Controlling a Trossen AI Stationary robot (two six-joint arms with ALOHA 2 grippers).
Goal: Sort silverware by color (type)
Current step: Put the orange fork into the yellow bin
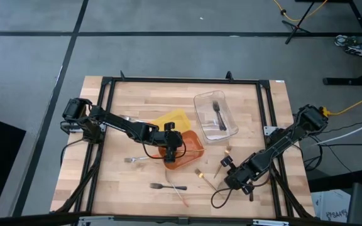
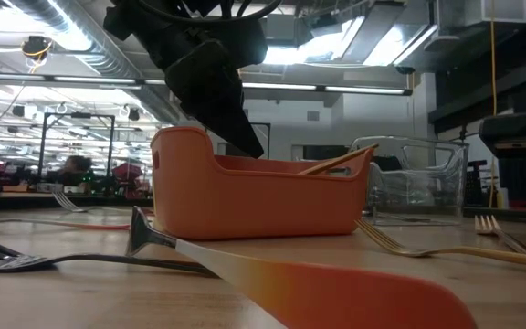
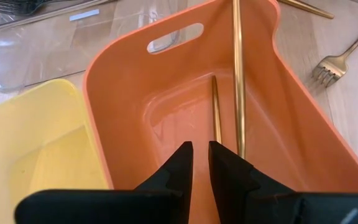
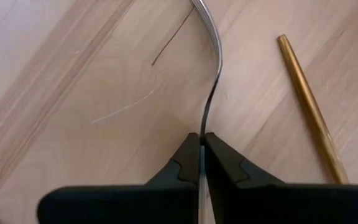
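The wooden table carries the clear tray with one black fork, the yellow tray, and the orange tray holding two gold utensils. The left gripper hangs over the orange tray, jaws nearly closed and holding nothing. The right gripper (near the table's front right) is clamped on a thin silver utensil; a gold handle lies beside it. Other forks lie loose on the table.
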